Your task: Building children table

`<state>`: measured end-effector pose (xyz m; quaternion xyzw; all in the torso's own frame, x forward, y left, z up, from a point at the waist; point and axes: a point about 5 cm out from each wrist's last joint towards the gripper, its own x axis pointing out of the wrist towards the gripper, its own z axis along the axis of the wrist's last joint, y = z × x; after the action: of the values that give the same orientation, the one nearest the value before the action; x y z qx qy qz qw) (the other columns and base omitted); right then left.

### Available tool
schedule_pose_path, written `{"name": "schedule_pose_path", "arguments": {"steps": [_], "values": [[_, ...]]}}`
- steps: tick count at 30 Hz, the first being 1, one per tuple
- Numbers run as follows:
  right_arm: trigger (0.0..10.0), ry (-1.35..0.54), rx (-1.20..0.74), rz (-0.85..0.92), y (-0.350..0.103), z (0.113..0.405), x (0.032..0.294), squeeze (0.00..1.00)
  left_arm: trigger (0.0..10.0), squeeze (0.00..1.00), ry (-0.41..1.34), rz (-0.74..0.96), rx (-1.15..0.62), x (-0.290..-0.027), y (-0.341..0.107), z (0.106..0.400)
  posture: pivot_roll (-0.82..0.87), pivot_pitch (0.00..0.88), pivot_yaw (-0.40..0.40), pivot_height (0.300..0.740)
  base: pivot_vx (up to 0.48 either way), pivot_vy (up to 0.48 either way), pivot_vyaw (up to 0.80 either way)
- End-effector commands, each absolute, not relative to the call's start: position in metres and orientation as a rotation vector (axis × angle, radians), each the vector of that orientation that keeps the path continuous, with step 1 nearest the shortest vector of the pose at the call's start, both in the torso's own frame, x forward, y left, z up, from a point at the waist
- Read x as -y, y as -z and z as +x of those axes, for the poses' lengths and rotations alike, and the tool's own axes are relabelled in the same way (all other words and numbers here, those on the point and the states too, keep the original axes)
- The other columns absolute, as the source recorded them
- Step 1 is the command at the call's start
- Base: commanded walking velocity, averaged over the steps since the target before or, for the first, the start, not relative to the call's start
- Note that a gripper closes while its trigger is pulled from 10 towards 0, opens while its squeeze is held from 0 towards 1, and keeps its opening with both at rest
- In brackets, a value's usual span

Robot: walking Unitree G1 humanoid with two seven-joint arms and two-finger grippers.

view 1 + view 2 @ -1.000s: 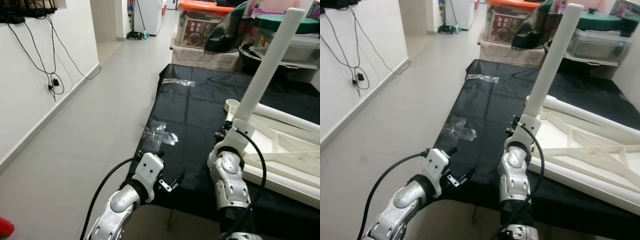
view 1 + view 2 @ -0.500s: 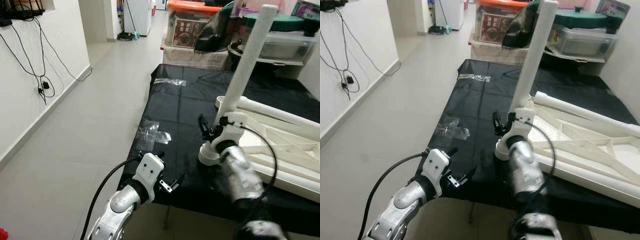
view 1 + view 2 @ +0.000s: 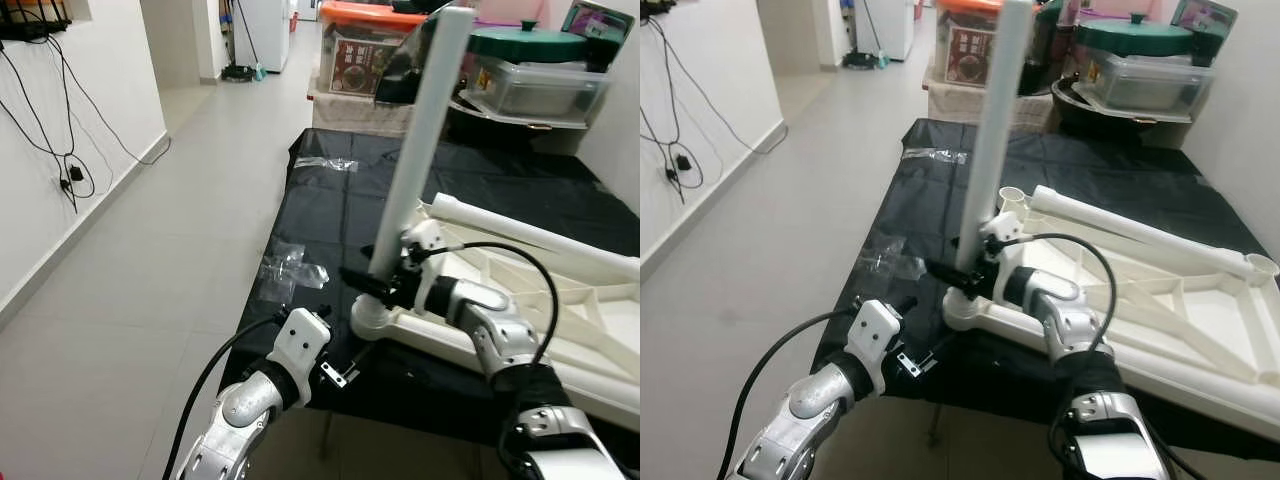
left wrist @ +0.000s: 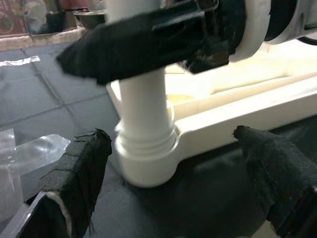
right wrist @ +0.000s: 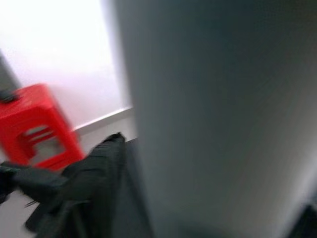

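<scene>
A white children's table frame (image 3: 545, 300) lies upside down on a black-covered table (image 3: 340, 210). One long white leg (image 3: 420, 150) stands nearly upright, its lower end in the frame's near corner socket (image 3: 368, 318). My right gripper (image 3: 375, 280) is open around that leg just above the socket; the leg (image 5: 218, 119) looms close in the right wrist view. My left gripper (image 3: 345, 365) is open at the table's front edge, its fingers (image 4: 84, 168) spread either side of the socket (image 4: 146, 158) without touching it. Another white leg (image 3: 1140, 230) lies along the frame's far side.
Crumpled clear plastic (image 3: 290, 268) and a strip of tape (image 3: 325, 163) lie on the black cover. Boxes, a lidded pot and bins (image 3: 530, 60) crowd the far end. Open tiled floor (image 3: 150, 260) runs along the left beside a wall with hanging cables. A red stool (image 5: 34, 129) stands nearby.
My right arm has swung from under the leg out to the right, with its fingers open around it, and the leg's foot now sits in the corner socket. The head view has shifted. The left arm is still.
</scene>
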<state>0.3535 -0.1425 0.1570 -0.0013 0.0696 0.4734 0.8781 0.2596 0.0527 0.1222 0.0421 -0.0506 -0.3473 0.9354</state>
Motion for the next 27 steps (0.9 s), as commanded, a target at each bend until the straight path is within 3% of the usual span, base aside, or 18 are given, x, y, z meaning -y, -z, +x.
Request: {"name": "schedule_pose_path", "arguments": {"steps": [1, 3, 4, 7, 9, 11, 12, 13, 14, 15, 17, 21, 27], "values": [[0.0, -1.012, -0.2, -0.01, -0.145, 0.352, 0.132, 0.0, 10.0, 0.0, 0.713, 0.083, 0.094, -0.052, -0.12, 0.257, 0.18, 0.0, -0.112, 0.74, 0.0, 0.0, 0.0], [0.0, -0.963, -0.182, -0.016, -0.146, 0.355, 0.133, 0.0, 10.0, 0.0, 0.713, 0.083, 0.094, -0.052, -0.12, 0.257, 0.18, 0.0, -0.112, 0.74, 0.0, 0.0, 0.0], [0.0, -0.805, -0.148, -0.017, -0.147, 0.363, 0.138, 0.0, 10.0, 0.0, 0.712, 0.082, 0.093, -0.053, -0.12, 0.257, 0.18, 0.0, -0.113, 0.74, 0.0, 0.0, 0.0], [0.0, -0.705, -0.127, -0.014, -0.148, 0.367, 0.143, 0.0, 10.0, 0.0, 0.711, 0.082, 0.093, -0.053, -0.12, 0.258, 0.18, 0.0, -0.111, 0.74, 0.0, 0.0, 0.0], [0.0, -0.499, -0.097, 0.01, -0.149, 0.374, 0.154, 0.0, 10.0, 0.0, 0.711, 0.08, 0.092, -0.053, -0.12, 0.258, 0.18, 0.0, -0.111, 0.74, 0.0, 0.0, 0.0], [0.0, -0.47, -0.094, 0.016, -0.149, 0.375, 0.156, 0.0, 10.0, 0.0, 0.711, 0.08, 0.092, -0.053, -0.12, 0.258, 0.18, 0.0, -0.111, 0.74, 0.0, 0.0, 0.0], [0.0, -0.281, -0.075, 0.031, -0.149, 0.377, 0.167, 0.0, 10.0, 0.0, 0.712, 0.08, 0.091, -0.053, -0.12, 0.258, 0.17, 0.0, -0.102, 0.74, 0.0, 0.0, 0.0], [0.0, -0.281, -0.075, 0.031, -0.149, 0.377, 0.167, 0.0, 10.0, 0.0, 0.712, 0.08, 0.091, -0.053, -0.12, 0.258, 0.17, 0.0, -0.102, 0.74, 0.0, 0.0, 0.0], [0.0, -0.013, -0.053, 0.061, -0.147, 0.371, 0.18, 0.0, 10.0, 0.0, 0.713, 0.079, 0.09, -0.053, -0.12, 0.258, 0.16, 0.0, -0.1, 0.74, 0.0, 0.0, 0.0], [0.0, -0.013, -0.053, 0.061, -0.147, 0.371, 0.18, 0.0, 10.0, 0.0, 0.713, 0.079, 0.09, -0.053, -0.12, 0.258, 0.16, 0.0, -0.1, 0.74, 0.0, 0.0, 0.0], [0.0, 0.436, -0.027, 0.129, -0.143, 0.345, 0.196, 0.0, 10.0, 0.0, 0.716, 0.079, 0.089, -0.053, -0.12, 0.259, 0.16, 0.0, -0.098, 0.74, 0.0, 0.0, 0.0], [0.0, 0.599, -0.022, 0.179, -0.14, 0.329, 0.189, 0.0, 10.0, 0.0, 0.716, 0.079, 0.088, -0.052, -0.12, 0.259, 0.16, 0.0, -0.099, 0.74, 0.0, 0.0, 0.0], [0.0, 0.611, -0.011, 0.198, -0.14, 0.331, 0.176, 0.0, 10.0, 0.0, 0.715, 0.079, 0.089, -0.052, -0.12, 0.26, 0.16, 0.0, -0.1, 0.74, 0.0, 0.0, 0.0]]}}
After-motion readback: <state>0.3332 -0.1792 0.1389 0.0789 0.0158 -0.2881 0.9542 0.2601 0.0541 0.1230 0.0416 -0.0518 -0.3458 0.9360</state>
